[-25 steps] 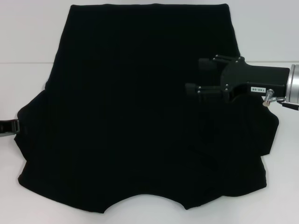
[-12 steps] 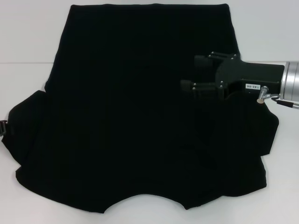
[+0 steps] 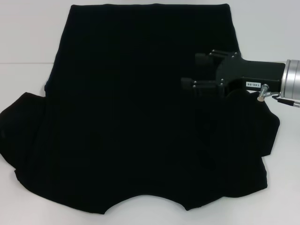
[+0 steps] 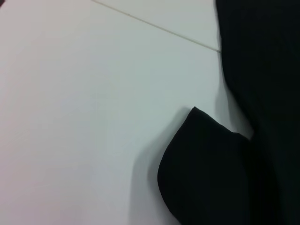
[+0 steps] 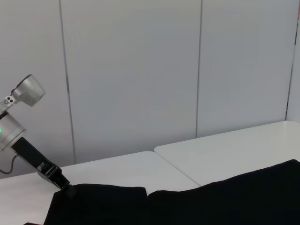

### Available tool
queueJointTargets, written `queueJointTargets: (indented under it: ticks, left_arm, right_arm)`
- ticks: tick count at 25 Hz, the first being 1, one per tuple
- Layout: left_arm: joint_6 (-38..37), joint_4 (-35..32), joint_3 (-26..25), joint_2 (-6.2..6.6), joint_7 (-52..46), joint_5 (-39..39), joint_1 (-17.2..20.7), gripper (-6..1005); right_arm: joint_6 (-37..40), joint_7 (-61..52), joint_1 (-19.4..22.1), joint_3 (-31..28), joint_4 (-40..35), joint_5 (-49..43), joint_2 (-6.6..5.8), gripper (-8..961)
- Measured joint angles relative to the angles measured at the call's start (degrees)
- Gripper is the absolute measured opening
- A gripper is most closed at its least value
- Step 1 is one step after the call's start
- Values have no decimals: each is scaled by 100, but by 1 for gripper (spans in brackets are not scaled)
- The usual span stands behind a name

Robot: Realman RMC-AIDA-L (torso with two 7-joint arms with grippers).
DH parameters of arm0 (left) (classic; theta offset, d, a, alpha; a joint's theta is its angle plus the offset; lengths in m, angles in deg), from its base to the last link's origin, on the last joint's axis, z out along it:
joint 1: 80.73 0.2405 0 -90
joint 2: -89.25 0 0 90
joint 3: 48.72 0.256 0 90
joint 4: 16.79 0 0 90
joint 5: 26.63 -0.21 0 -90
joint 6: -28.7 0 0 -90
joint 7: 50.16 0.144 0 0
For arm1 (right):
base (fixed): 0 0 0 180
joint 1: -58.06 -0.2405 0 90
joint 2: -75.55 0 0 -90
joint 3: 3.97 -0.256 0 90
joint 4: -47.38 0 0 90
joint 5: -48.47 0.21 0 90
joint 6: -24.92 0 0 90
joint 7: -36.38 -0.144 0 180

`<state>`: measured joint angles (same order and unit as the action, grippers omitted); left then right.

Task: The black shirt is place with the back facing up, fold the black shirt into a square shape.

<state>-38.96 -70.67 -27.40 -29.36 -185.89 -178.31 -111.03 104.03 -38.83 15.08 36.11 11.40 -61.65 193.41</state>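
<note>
The black shirt (image 3: 136, 112) is spread flat across the white worktop (image 3: 28, 33) in the head view, its straight hem at the far edge and its curved neckline at the near edge. No lettering is seen on the upturned side. One sleeve is folded in over the body on the robot's right, where a rounded edge of cloth shows beside the arm; the other sleeve is bulged outward on the robot's left, reaching the edge of the view.

The right hand (image 3: 190, 70) is held over the right part of the shirt, reaching in from the right side with its silver wrist behind it. Its two black fingers (image 3: 202, 57) are seen apart, one farther and one nearer, with a wide gap between them and nothing gripped in it (whether the fingertips touch the cloth cannot be told, black lying on black).

The left hand (image 5: 62, 182) is not seen in the head view. In the right wrist view it is found at the far corner of the shirt, slanting down to the cloth edge; whether it is gripping or spread cannot be told. In the left wrist view only a rounded lobe of the shirt is shown lying on the pale worktop, beside the main body of cloth.
</note>
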Motion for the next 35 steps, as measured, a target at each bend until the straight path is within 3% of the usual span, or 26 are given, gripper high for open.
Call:
queueJointTargets:
  ticks: [35]
  left_arm:
    - [-161,-290,-305,-13,-23,129,185,36]
  right_arm:
    - [-84,-20,-72,0,-23,44,0,901]
